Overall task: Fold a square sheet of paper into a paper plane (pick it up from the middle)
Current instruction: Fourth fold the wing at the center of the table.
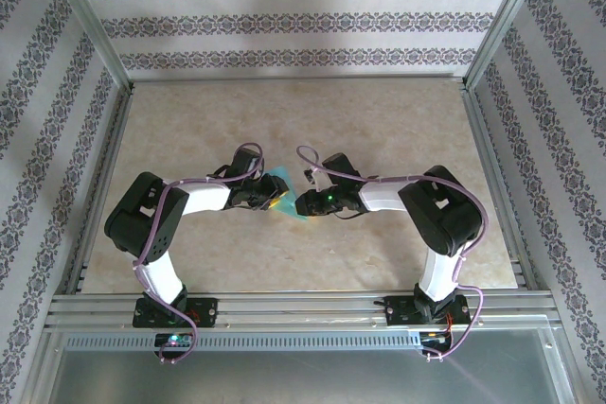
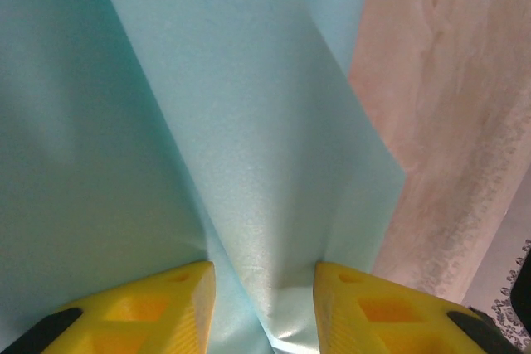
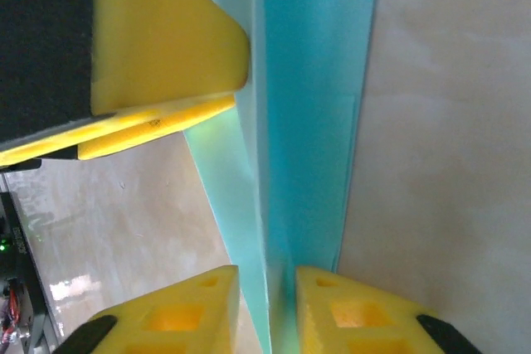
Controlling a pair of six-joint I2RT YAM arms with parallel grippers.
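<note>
Top external view: we find the paper plane [image 1: 281, 193] between the two wrists, over the middle of the bench [image 1: 284, 111], already a narrow light-blue dart.

Left wrist view: the left gripper [image 2: 261, 275] has its jaws part open on both sides of the central fold. The flaps spread away beyond the yellow fingertips [image 2: 166, 304].

Right wrist view: the right gripper [image 3: 267, 275] straddles the same fold with a narrow gap. We cannot tell whether its jaws press the paper or stand just clear.

We judge the folding largely complete: lengthwise creases are formed and the shape tapers. Remaining work, in our estimate: confirm the wings, release one side, and set the plane down.
</note>
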